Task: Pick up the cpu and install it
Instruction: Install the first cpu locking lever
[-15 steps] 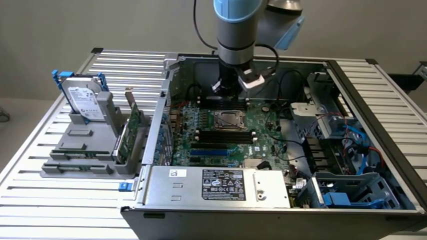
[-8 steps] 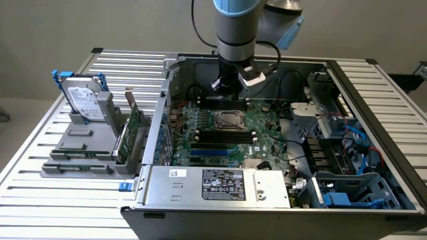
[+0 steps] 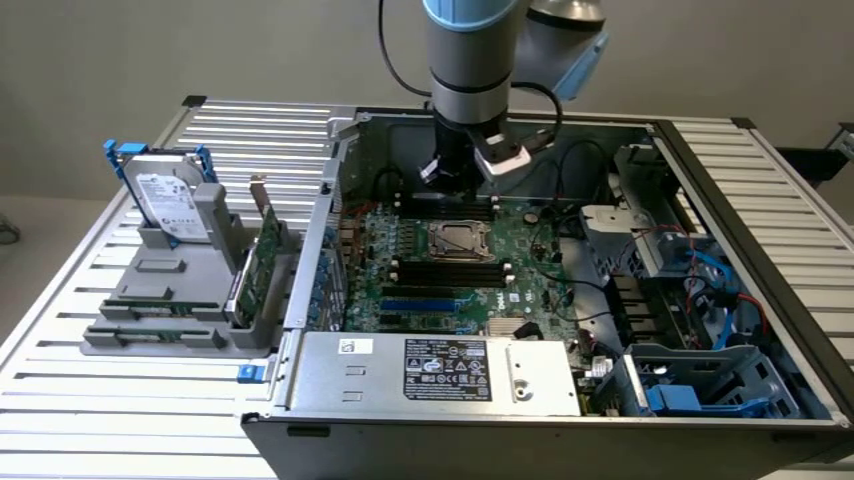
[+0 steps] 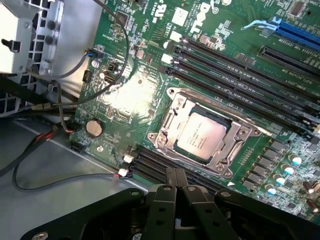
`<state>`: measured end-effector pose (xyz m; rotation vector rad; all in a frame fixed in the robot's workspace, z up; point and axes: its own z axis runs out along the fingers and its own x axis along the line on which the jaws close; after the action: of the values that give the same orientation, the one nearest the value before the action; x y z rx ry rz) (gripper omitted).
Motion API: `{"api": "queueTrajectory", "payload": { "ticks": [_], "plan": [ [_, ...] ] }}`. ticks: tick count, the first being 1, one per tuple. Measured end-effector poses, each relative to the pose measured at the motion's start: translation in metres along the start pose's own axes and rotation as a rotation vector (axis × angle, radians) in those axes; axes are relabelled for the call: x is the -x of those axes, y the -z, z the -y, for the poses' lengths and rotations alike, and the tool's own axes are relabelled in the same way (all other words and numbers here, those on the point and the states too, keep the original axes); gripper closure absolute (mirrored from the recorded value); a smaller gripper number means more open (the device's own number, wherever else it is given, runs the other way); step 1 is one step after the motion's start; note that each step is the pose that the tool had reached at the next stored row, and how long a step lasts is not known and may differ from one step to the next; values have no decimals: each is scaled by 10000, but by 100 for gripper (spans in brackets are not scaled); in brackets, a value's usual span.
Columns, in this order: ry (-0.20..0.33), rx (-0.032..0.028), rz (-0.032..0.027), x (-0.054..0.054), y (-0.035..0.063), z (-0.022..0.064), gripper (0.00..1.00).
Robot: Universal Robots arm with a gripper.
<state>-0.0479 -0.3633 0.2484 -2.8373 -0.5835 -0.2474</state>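
cpu (image 4: pixel 201 136) in motherboard (image 4: pixel 150 95) socket, shut empty hand (image 4: pixel 175 182) above

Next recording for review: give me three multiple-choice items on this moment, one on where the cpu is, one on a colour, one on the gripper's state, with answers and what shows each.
1. Where is the cpu?
A. In the motherboard socket
B. On the parts stand outside the case
C. Between the gripper's fingers

2. What colour is the motherboard?
A. Red
B. Green
C. White

3. How is the gripper?
A. Shut and empty
B. Wide open
C. Shut on the hard drive

Answers:
1 A: the silver chip lies inside the socket's metal frame.
2 B: the board is green around the socket.
3 A: in the wrist view the black fingers meet with nothing between them, above the board.
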Motion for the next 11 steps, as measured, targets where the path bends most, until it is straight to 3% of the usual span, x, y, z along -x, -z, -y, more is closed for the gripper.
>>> {"api": "queueTrajectory", "payload": {
  "ticks": [5,11],
  "plan": [
    [-8,2,-3,62,46,-56,89],
    [-4,2,0,191,91,5,89]
  ]
}}
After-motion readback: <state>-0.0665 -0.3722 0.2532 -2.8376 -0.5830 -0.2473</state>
